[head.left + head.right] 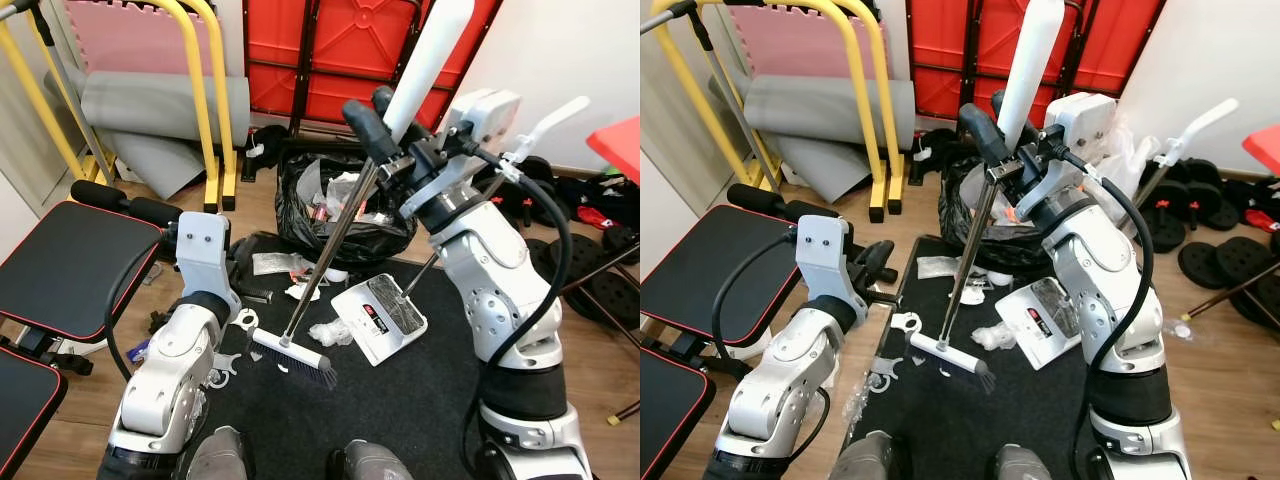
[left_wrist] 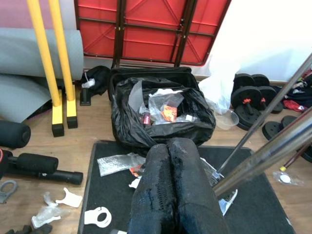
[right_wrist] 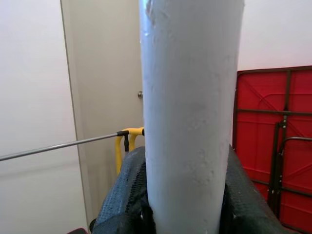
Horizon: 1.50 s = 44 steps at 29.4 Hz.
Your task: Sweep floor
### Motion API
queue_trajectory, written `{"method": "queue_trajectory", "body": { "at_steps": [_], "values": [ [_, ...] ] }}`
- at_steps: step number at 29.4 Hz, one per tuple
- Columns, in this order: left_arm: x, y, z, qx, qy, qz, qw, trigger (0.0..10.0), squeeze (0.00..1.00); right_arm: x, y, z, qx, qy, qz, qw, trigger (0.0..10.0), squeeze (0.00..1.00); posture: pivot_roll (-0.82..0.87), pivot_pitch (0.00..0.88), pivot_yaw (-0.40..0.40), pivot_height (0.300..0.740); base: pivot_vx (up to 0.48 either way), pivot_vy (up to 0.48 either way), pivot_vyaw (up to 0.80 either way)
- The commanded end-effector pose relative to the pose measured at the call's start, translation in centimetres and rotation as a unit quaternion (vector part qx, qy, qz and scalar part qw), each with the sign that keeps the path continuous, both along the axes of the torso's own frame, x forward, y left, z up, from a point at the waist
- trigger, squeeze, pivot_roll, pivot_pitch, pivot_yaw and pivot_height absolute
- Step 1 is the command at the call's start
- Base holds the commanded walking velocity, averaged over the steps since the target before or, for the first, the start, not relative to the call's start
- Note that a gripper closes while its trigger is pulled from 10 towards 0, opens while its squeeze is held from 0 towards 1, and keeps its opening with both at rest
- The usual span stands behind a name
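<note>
The right gripper [image 1: 385, 125] pinches the broom [image 1: 296, 359] by its white grip; its bristle head rests on the black mat [image 1: 400, 400] beside the dustpan [image 1: 380, 317]. The left gripper's [image 2: 171, 161] 2 fingers are pressed together, holding nothing.

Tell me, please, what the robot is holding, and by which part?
The right gripper holds the broom by its white upper handle; the left gripper holds nothing.

- My arms were silver-grey, built of rounded, jointed shells with small dark screw holes.
- A black cable looped from each wrist block back along the forearm.
- My left claw [image 2: 178, 195] had two long black fingers with a rough, cracked skin.
- My right claw [image 1: 385, 125] wore the same black padding.
- My feet were grey and rounded.
</note>
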State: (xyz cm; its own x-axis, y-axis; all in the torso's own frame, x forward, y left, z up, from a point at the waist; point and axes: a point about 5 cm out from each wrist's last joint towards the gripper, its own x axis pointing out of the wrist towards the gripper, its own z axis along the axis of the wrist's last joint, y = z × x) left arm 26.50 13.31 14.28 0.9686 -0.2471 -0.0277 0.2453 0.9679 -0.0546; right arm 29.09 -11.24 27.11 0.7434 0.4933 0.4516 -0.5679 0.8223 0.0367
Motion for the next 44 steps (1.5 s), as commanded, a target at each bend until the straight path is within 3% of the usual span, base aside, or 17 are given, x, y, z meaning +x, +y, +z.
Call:
{"method": "queue_trajectory", "body": {
  "at_steps": [1,7,13,23,39,44],
  "values": [
    [-0.3,-0.6,-0.3,0.007,0.0,-0.03,1.0,10.0,0.0,-0.1,-0.2,0.3,0.009,-0.018,-0.007,1.0,10.0,0.0,-0.11,0.085,-0.109,0.74,0.0,-0.334,0.0],
    [-0.4,-0.7,-0.3,0.009,0.0,-0.034,0.999,10.0,0.0,0.1,-0.1,0.0,0.009,-0.01,-0.018,1.0,10.0,0.0,-0.11,0.087,-0.108,0.74,0.0,-0.357,0.0],
    [-0.4,-0.8,-0.2,0.011,0.002,-0.04,0.999,10.0,0.0,0.8,0.0,-1.5,-0.003,0.037,-0.064,0.997,10.0,0.0,-0.11,0.094,-0.105,0.74,0.0,-0.376,0.0],
    [-0.5,-0.9,-0.3,0.014,0.005,-0.049,0.999,10.0,0.0,1.7,-1.8,-4.7,-0.016,0.1,-0.152,0.983,10.0,0.0,-0.11,0.102,-0.094,0.74,0.0,-0.376,0.57],
    [-0.4,-1.1,-0.4,0.014,0.009,-0.053,0.998,10.0,0.0,1.9,-1.9,-5.2,-0.02,0.113,-0.173,0.978,10.0,0.0,-0.12,0.104,-0.098,0.74,0.0,-0.367,0.0],
    [-0.2,-1.0,-0.7,0.009,0.022,-0.039,0.999,10.0,0.0,1.9,-1.8,-5.2,-0.019,0.115,-0.177,0.977,10.0,0.0,-0.13,0.106,-0.103,0.74,0.0,0.0,0.0]
  ]
}}
